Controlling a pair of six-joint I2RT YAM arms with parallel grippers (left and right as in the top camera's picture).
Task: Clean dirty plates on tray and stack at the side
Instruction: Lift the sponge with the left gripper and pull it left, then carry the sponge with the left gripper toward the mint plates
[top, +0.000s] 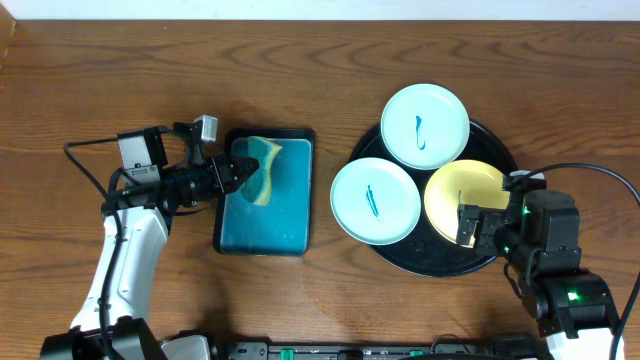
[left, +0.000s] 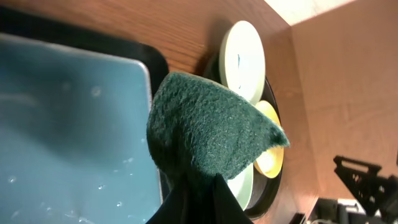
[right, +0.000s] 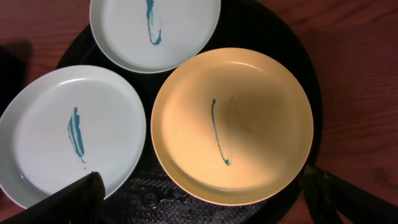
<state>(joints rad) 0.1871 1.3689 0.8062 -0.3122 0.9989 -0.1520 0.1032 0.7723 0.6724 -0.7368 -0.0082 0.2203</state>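
Three small round plates (top: 375, 200), two mint-white and one pale yellow, are sitting on the large round black rimmed tray (top: 440, 262), each showing a blue scribble. They are probably light, stiff and slick, so pinching a raised rim looks best. The right gripper (top: 494, 204) is hovering spread wide over the yellow one, and the left gripper (top: 240, 172) is clenching a green-backed yellow sponge (top: 262, 170) above the teal rectangular tray (top: 265, 225)

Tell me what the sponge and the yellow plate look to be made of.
Sponge: coarse green scouring fibre, matte and fuzzy, backed by what looks like yellow foam. Yellow plate: smooth and faintly glossy with a soft sheen; probably plastic or melamine, though glazed ceramic is possible.
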